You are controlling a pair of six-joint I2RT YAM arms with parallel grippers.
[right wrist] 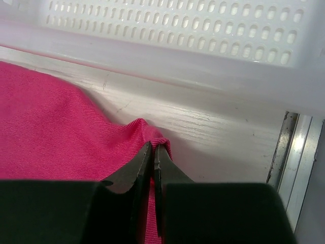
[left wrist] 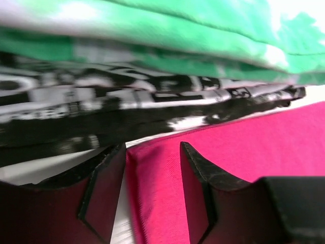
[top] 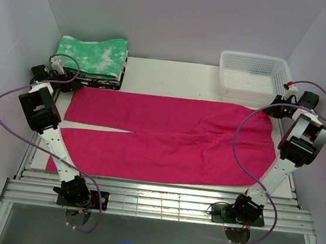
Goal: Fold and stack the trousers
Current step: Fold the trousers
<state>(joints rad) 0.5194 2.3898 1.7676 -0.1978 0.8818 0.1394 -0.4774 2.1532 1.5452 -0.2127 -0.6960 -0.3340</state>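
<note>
The magenta-pink trousers point(top: 167, 140) lie flat on the white table, waist to the right, two legs to the left. My left gripper point(top: 58, 75) is at the far left leg end. In the left wrist view it point(left wrist: 152, 148) is open, its fingers point(left wrist: 198, 188) straddling the corner of the trousers point(left wrist: 264, 142), which lies between the jaws. My right gripper point(top: 276, 109) is at the far right waist corner. In the right wrist view it point(right wrist: 153, 148) is shut on a pinched-up corner of the trousers point(right wrist: 51, 127).
A folded green-and-white mottled cloth point(top: 94, 55) lies on a black-and-white patterned cloth point(left wrist: 152, 101) at the back left, right beside the left gripper. A white perforated basket point(top: 224, 64) point(right wrist: 203, 30) stands at the back right, close behind the right gripper. A metal rail point(right wrist: 294, 168) edges the table's right side.
</note>
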